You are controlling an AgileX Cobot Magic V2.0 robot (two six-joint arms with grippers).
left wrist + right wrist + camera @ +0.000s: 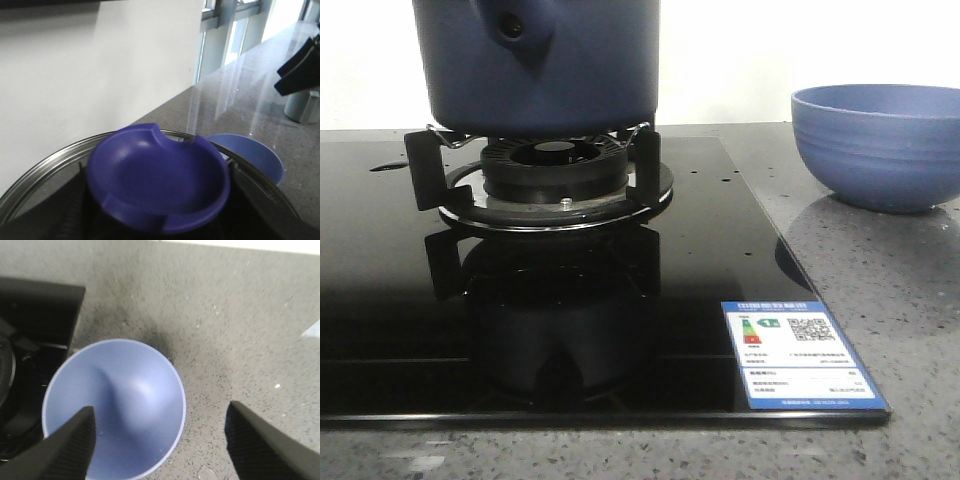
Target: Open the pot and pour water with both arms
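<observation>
The dark navy pot (540, 70) stands on the burner's supports (555, 165), its side stub with the round hole (515, 25) facing me; its top is cut off in the front view. In the left wrist view my left gripper (157, 202) has its dark fingers (70, 210) close against both sides of the lid's blue dished knob (160, 175), above the glass lid's metal rim (45, 160). My right gripper (157, 440) hangs open, one finger (70, 445) over the light blue bowl (130, 405), the other over the counter. Neither gripper shows in the front view.
The black glass cooktop (620, 300) carries a blue-and-white label (800, 355) at its front right corner. The light blue ribbed bowl (880, 145) sits on the grey speckled counter to the right of the cooktop and also shows in the left wrist view (255, 155). A white wall runs behind.
</observation>
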